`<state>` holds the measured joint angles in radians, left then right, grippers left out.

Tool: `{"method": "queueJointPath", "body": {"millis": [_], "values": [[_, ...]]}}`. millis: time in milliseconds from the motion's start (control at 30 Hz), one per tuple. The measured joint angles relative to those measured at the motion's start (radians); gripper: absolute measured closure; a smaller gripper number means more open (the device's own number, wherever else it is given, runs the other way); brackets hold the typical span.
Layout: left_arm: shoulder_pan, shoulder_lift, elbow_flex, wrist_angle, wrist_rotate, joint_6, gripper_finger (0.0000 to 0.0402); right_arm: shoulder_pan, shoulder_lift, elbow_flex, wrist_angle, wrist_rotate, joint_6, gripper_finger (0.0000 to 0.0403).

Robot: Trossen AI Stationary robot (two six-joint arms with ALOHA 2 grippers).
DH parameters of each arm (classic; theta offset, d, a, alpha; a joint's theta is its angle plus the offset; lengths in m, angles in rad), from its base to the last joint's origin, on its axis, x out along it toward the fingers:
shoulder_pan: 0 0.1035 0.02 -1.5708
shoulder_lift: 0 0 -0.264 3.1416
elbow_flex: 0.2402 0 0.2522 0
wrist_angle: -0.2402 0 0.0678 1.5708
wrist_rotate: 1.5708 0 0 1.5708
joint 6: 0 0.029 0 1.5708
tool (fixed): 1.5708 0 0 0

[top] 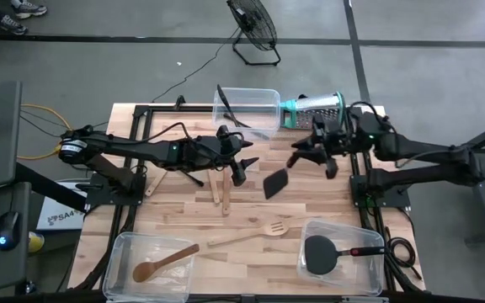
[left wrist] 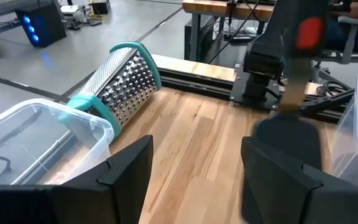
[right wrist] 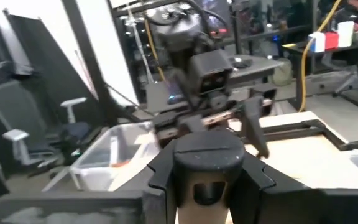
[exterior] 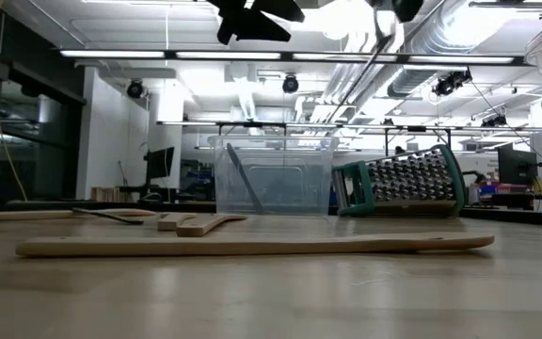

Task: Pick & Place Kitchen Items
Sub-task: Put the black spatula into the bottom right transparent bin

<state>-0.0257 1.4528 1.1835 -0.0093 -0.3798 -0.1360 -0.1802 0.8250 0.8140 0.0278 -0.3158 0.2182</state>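
Note:
My right gripper [top: 301,158] is above the table's far middle, shut on a black spatula [top: 276,183] with a red-black handle. The spatula's flat head also shows in the left wrist view [left wrist: 288,134]. My left gripper [top: 239,166] hovers just left of it, open and empty, and its fingers [left wrist: 129,171] point toward the spatula. Two pale wooden spatulas [top: 221,194] lie flat on the table under my left arm. A slotted wooden fork [top: 251,234] lies flat nearer the front. My right gripper pinches the black spatula's handle [right wrist: 207,155] between its two fingers, one on each side. The spatula is lifted clear of the table. It hangs tilted below the gripper, with its head [left wrist: 288,134] lowest and toward my left gripper.
A clear bin [top: 247,109] holding a thin black tool stands at the far middle, with a steel cone grater [top: 314,109] lying beside it. The near left bin [top: 154,261] holds a wooden spoon. The near right bin [top: 343,268] holds a black spatula. Bare wood lies between the two near bins.

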Motion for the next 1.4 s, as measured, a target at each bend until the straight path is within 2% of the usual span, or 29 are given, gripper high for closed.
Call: {"method": "queueJointPath", "body": {"millis": [367, 900, 1033, 1200, 1400], "values": [[0.0, 0.001, 0.0, -0.001, 0.001, -0.004, 0.016, 0.103, -0.195, 0.0, -0.168, 0.003, 0.084, 0.0315], [0.0, 0.001, 0.0, -0.081, 0.026, -0.005, 0.016, 0.221, -0.355, 0.0, -0.314, -0.001, 0.311, 0.0315], [0.0, 0.001, 0.0, -0.093, 0.026, -0.005, 0.016, 0.251, -0.388, 0.001, -0.395, 0.002, 0.368, 0.0315], [0.0, 0.001, 0.0, -0.103, 0.026, -0.005, 0.016, 0.304, -0.411, 0.001, -0.524, 0.061, 0.427, 0.0315], [0.0, 0.001, 0.0, -0.104, 0.026, -0.005, 0.016, 0.411, -0.407, 0.0, -0.536, 0.161, 0.456, 0.0315]]}}
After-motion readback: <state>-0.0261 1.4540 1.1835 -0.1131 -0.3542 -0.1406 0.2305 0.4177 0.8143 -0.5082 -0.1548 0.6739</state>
